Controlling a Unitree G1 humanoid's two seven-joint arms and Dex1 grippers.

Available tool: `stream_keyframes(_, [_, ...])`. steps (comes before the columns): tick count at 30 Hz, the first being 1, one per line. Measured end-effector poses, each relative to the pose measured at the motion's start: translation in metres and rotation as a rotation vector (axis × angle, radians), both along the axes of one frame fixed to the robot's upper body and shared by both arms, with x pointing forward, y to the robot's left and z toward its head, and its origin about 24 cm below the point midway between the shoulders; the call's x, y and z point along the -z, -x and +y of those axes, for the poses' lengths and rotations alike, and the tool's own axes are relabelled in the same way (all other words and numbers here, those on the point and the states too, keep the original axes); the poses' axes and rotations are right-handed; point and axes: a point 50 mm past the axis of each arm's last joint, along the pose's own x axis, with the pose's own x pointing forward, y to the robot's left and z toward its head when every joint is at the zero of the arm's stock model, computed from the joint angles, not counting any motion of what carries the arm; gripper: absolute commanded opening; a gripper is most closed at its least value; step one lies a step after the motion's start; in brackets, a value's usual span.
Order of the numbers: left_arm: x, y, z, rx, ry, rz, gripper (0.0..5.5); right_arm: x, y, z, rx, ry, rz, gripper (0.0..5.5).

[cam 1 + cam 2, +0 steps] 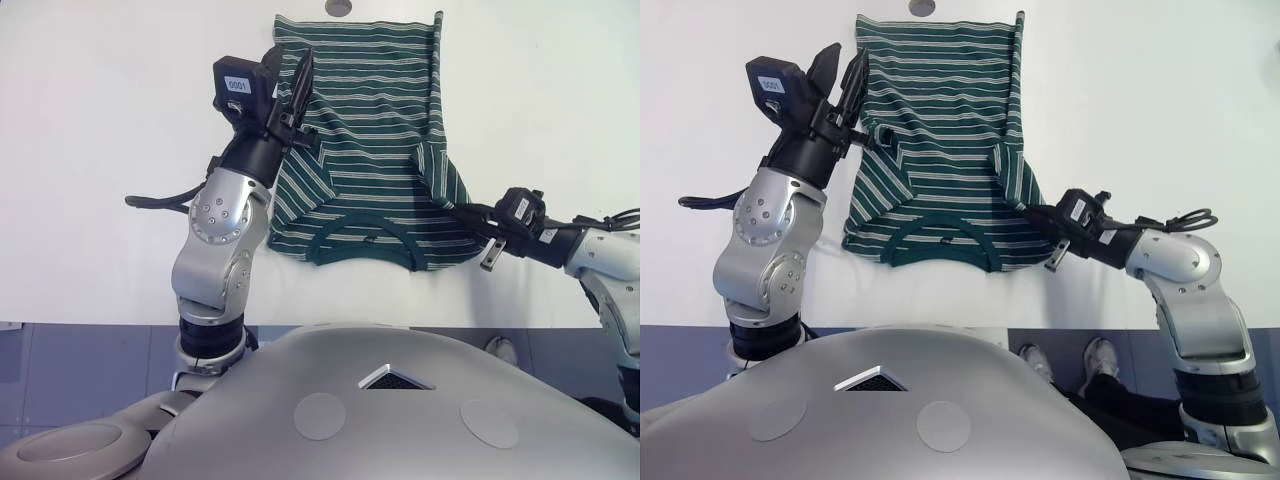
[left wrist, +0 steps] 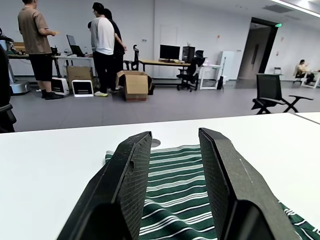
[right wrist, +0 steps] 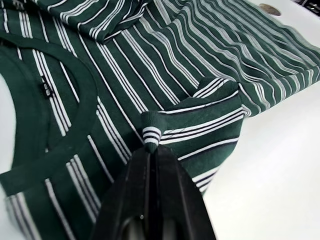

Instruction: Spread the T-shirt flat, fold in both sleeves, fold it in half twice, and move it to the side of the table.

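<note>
Now, on the white office table (image 1: 90, 120), right jaws pinch the T-shirt (image 1: 370, 110); left jaws gape empty.

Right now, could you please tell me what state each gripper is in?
Left gripper: open, holding nothing.
Right gripper: shut on a pinched fold of the T-shirt.

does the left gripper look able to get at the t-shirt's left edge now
Probably yes: the left gripper is open and raised over the left edge of the T-shirt, nothing between them. The right gripper pinches the opposite side.
</note>
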Motion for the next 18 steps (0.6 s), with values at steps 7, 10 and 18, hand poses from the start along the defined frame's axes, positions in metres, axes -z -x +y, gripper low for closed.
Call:
stream_keyframes(7, [-0.005, -0.008, -0.009, 0.032, -0.001, -0.061, 1.72, -0.021, -0.022, 0.013, -0.005, -0.331, 0.085, 1.65])
stream_keyframes(10, [-0.002, -0.007, -0.014, 0.100, -0.030, -0.062, 1.72, -0.044, -0.041, 0.015, 0.013, -0.455, 0.129, 1.86])
stream_keyframes(18, [0.030, 0.031, 0.027, 0.336, -0.501, -0.036, 2.81, -0.050, -0.078, -0.049, 0.033, 0.042, -0.401, 3.04])
